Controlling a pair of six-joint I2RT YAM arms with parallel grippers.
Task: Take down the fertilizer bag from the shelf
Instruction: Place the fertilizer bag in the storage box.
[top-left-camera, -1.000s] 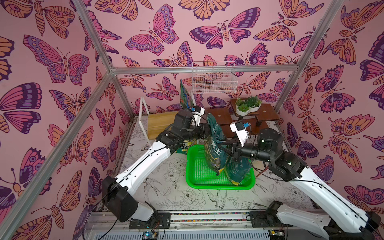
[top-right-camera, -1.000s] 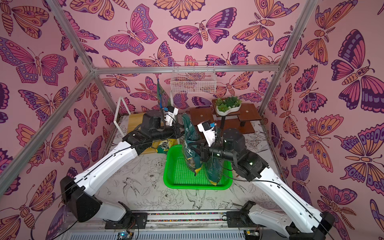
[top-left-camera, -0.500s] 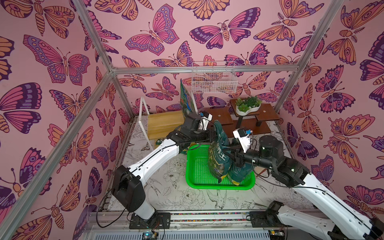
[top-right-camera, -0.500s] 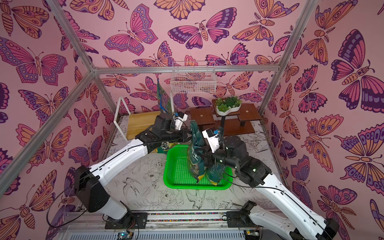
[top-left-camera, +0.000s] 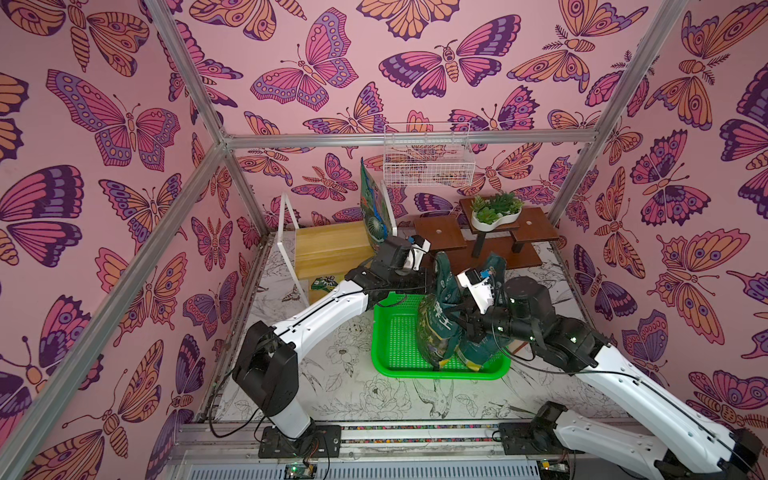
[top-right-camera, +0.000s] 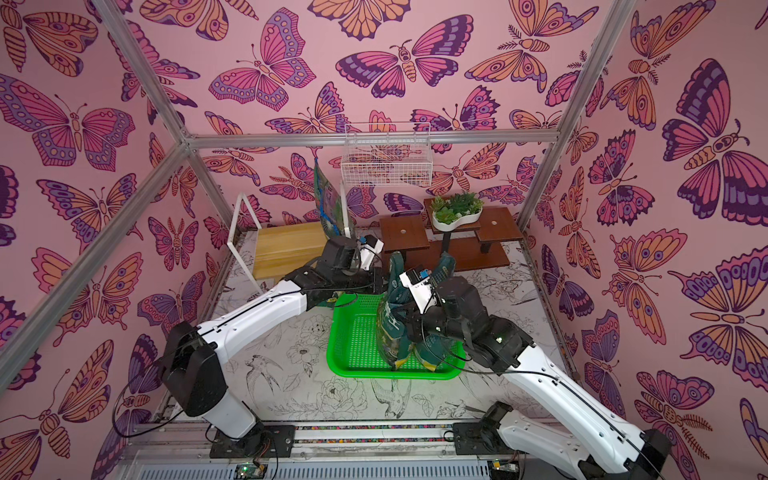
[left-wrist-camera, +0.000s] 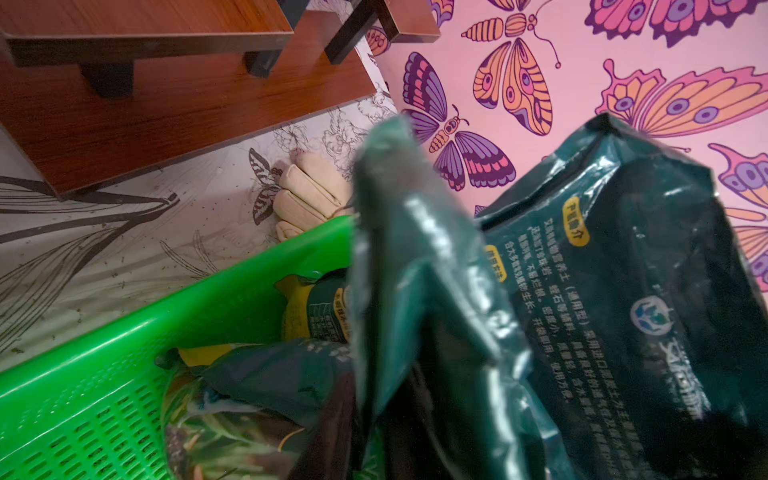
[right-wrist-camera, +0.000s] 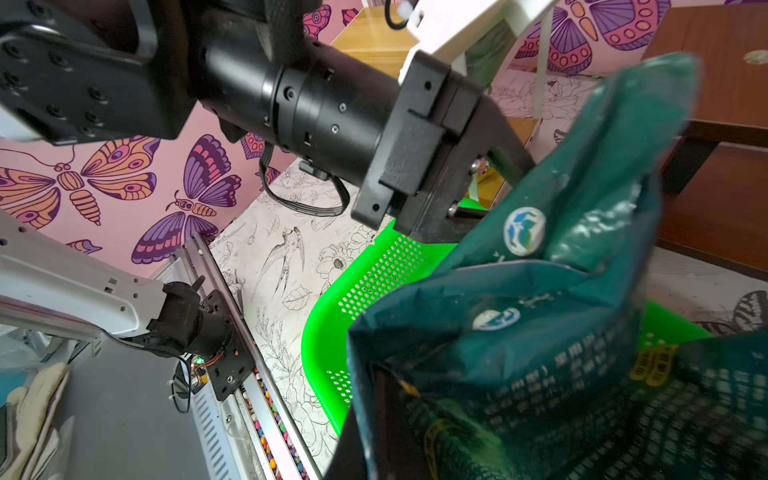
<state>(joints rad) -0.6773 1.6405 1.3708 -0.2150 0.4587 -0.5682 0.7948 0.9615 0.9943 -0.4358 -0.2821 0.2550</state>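
Observation:
Two dark green fertilizer bags (top-left-camera: 440, 320) (top-right-camera: 392, 324) lean together upright in the green tray (top-left-camera: 395, 370), low and in front of the shelf (top-left-camera: 328, 245) (top-right-camera: 286, 245). My left gripper (top-left-camera: 430, 276) (right-wrist-camera: 498, 187) is at the top flap (left-wrist-camera: 386, 187) of the left one. Its jaws look slightly parted, one finger (right-wrist-camera: 511, 158) touching the flap. My right gripper (top-left-camera: 467, 328) (top-right-camera: 413, 328) is pressed in between the bags, shut on the teal fertilizer bag (right-wrist-camera: 540, 353). A colourful bag (top-left-camera: 374, 203) (top-right-camera: 328, 199) stands upright on the shelf's right end.
A dark brown stepped stand (top-left-camera: 482, 237) with a white planter (top-left-camera: 496, 210) stands behind the tray, and a white wire basket (top-left-camera: 428, 160) hangs on the back wall. A beige glove (left-wrist-camera: 307, 195) lies just beyond the tray's rim (left-wrist-camera: 124, 332). A small packet (top-left-camera: 324, 283) lies under the shelf.
Both arms have come down with the left dark green bag, which hung above the tray and now rests in it; the right one already stood there. The left gripper's jaws have begun to part at the flap.

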